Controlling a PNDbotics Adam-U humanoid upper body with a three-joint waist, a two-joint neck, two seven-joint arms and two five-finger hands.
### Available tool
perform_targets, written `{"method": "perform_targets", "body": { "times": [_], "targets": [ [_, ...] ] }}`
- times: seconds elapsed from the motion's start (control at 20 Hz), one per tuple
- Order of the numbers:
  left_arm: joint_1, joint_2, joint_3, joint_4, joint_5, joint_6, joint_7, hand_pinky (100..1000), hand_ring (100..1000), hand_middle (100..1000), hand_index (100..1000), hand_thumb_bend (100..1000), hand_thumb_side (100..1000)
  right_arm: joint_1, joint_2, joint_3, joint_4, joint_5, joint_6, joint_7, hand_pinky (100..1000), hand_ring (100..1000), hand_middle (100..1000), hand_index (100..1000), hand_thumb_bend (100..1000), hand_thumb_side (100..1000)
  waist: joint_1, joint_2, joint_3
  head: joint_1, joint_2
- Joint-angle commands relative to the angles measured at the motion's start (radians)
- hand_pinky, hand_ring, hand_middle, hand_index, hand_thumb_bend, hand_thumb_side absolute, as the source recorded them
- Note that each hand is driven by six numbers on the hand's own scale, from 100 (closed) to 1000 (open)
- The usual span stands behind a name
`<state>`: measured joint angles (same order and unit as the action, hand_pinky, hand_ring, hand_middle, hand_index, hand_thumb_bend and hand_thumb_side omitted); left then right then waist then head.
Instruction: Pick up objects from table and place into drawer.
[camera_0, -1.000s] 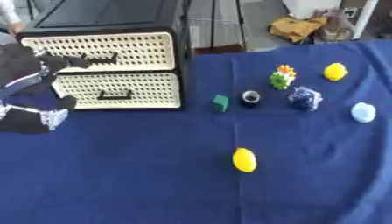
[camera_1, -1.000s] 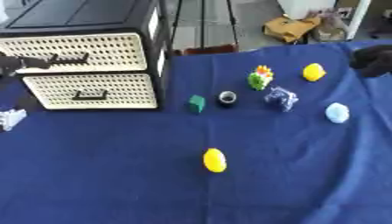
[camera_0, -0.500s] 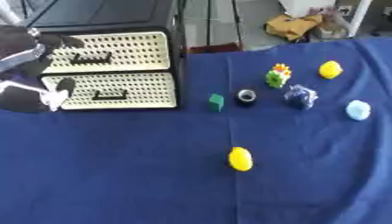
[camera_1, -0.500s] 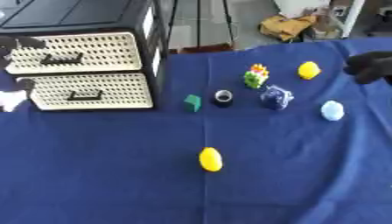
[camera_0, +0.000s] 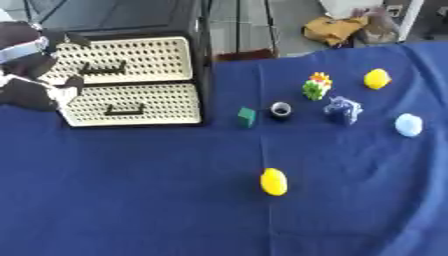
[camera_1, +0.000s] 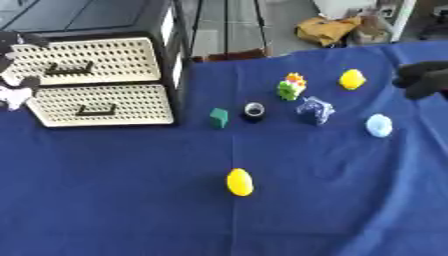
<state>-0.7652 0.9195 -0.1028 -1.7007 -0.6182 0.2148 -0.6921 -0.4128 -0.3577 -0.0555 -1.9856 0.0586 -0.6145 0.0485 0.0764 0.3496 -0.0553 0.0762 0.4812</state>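
You had not yet put anything away, as far as these views showed. Both cream perforated drawers, the upper drawer (camera_0: 122, 59) and the lower drawer (camera_0: 131, 103), sat closed in their black-framed cabinet, each with its dark handle facing you.

Your left hand (camera_0: 33, 86) was up against the cabinet's left front edge, near the drawer faces; I could not tell whether its fingers were curled round anything. Your right hand (camera_1: 423, 79) showed only as a dark shape at the right edge of the right eye view, above the cloth, and its fingers could not be read either.

Every object lay on the blue tablecloth (camera_0: 131, 200): a yellow egg-shaped piece (camera_0: 273, 181) nearest you, a small green cube (camera_0: 247, 116), a black ring (camera_0: 281, 109), a green and yellow spiky toy (camera_0: 317, 86), a dark blue crumpled lump (camera_0: 343, 110), a pale blue ball (camera_0: 408, 124) and a yellow rounded piece (camera_0: 377, 78) at the far right.

I judged the job to be at its start: a drawer needed opening, then all seven pieces remained to be carried over.
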Motion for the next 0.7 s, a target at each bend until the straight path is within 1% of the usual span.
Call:
{"method": "perform_targets", "body": {
  "times": [0.05, 0.35, 0.4, 0.55, 0.7],
  "targets": [
    [-0.031, 0.008, 0.001, 0.048, -0.009, -0.002, -0.006, 100, 100, 177, 951, 100, 349, -0.007, -0.01, -0.001, -0.014, -0.004, 0.003, 0.001, 652, 711, 530, 738, 100, 988, -0.001, -0.015, -0.001, 0.009, -0.014],
    [-0.065, -0.023, -0.01, 0.145, -0.032, -0.004, 0.003, 100, 100, 174, 940, 100, 353, -0.009, -0.005, 0.003, -0.014, -0.005, 0.005, 0.003, 653, 713, 528, 737, 100, 988, 0.0, -0.008, -0.009, 0.017, -0.023],
    [-0.07, -0.027, -0.012, 0.159, -0.035, -0.006, 0.003, 100, 100, 174, 941, 100, 366, -0.01, -0.005, 0.003, -0.014, -0.005, 0.004, 0.003, 654, 713, 528, 737, 100, 988, 0.0, -0.007, -0.01, 0.018, -0.024],
    [-0.087, -0.041, -0.015, 0.199, -0.045, -0.007, 0.011, 100, 100, 172, 967, 100, 358, -0.011, -0.003, 0.004, -0.014, -0.005, 0.005, 0.006, 655, 714, 527, 734, 100, 988, 0.001, -0.003, -0.015, 0.021, -0.03],
    [-0.102, -0.054, -0.017, 0.233, -0.049, -0.011, 0.025, 100, 100, 171, 965, 100, 361, -0.011, 0.0, 0.006, -0.014, -0.005, 0.006, 0.009, 656, 714, 526, 734, 100, 988, 0.002, 0.001, -0.02, 0.023, -0.036]
  ]
}}
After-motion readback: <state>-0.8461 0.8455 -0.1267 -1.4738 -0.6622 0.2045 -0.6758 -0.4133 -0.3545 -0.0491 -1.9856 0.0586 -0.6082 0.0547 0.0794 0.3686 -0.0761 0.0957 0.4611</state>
